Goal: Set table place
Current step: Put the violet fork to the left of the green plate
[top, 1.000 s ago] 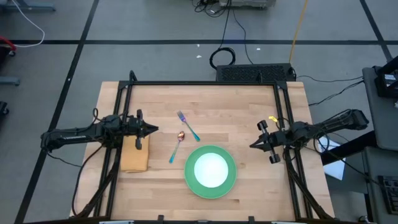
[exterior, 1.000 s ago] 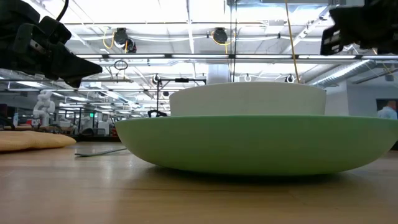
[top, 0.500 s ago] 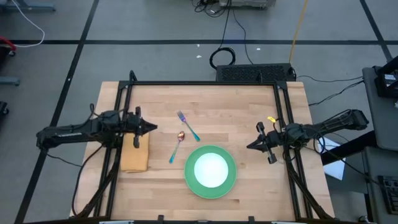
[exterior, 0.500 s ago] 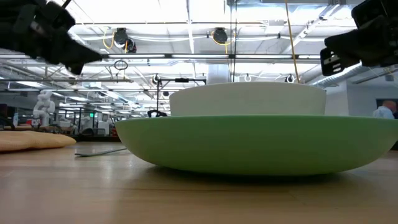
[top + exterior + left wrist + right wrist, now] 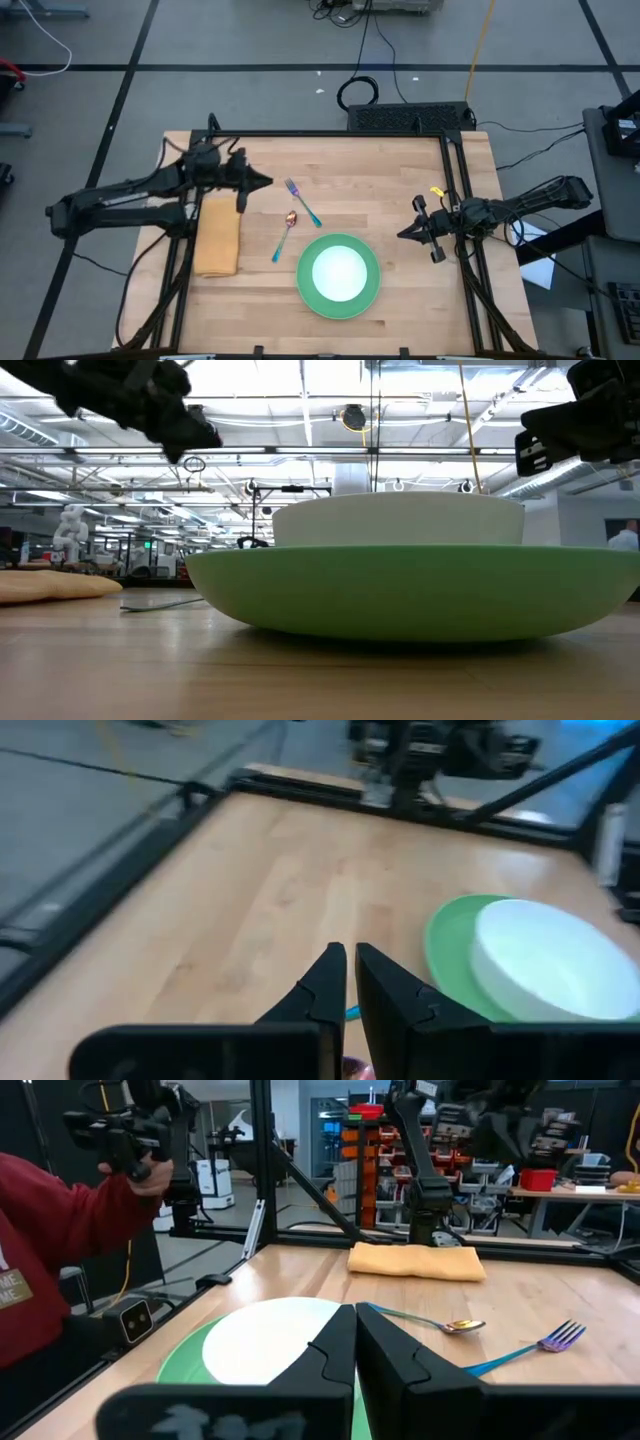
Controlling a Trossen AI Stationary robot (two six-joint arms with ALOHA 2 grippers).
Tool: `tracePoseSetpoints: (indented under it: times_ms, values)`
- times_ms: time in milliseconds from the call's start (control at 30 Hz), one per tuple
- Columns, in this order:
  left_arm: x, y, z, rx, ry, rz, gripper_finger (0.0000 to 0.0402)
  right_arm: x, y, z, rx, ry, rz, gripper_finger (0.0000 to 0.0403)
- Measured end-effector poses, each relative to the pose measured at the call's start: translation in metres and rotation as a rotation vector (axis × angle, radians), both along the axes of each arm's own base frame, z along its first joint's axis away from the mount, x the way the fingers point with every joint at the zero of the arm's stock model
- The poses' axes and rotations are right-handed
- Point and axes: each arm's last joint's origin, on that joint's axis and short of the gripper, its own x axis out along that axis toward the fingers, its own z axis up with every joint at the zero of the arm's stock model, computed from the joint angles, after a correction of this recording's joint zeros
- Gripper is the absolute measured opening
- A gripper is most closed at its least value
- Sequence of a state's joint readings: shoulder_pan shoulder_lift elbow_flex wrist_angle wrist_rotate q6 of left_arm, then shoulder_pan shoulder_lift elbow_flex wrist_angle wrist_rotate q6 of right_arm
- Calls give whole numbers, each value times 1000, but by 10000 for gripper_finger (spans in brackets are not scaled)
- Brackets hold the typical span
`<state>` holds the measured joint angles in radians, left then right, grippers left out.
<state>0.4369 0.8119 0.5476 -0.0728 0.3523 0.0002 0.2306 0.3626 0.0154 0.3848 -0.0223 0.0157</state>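
Note:
On the light-wood table (image 5: pixel 400 170) stands a green plate (image 5: pixel 306 290) near the front edge, and a white bowl (image 5: pixel 340 272) sits in it. A blue-handled fork (image 5: pixel 302 202) and a blue-handled spoon (image 5: pixel 284 237) lie flat left of and beyond the plate. A tan folded cloth (image 5: pixel 217 235) lies flat at the left. My left gripper (image 5: pixel 268 183) hovers shut above the table, just left of the fork, with nothing held. My right gripper (image 5: pixel 400 234) waits shut and level at the right, pointing toward the plate.
A black metal frame (image 5: pixel 330 134) edges the table, with rails down both sides. A black box with cables (image 5: pixel 410 117) stands beyond the far edge. A person in a red sleeve (image 5: pixel 60 1220) shows off the near side. Bare wood lies right of the plate.
My left gripper has risen from over the cloth and swung toward the far edge and the right, ending beside the fork. Its fingers have stayed shut. Cloth, fork, spoon, plate and bowl have not moved.

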Motion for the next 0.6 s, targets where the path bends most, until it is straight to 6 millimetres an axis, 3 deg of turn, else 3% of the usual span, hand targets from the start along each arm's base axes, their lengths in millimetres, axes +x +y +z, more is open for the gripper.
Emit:
tracePoseSetpoints:
  times_ms: [300, 400, 600]
  values:
    - [27, 64, -19, -180, 40, -109, 30, 0, 0, 1, 2, -7, 0, 0]
    - [42, 77, -25, -239, 76, -168, 30, 0, 0, 1, 1, -7, 0, 0]
    - [74, 96, -22, -196, 135, -233, 30, 0, 0, 1, -1, -8, 0, 0]
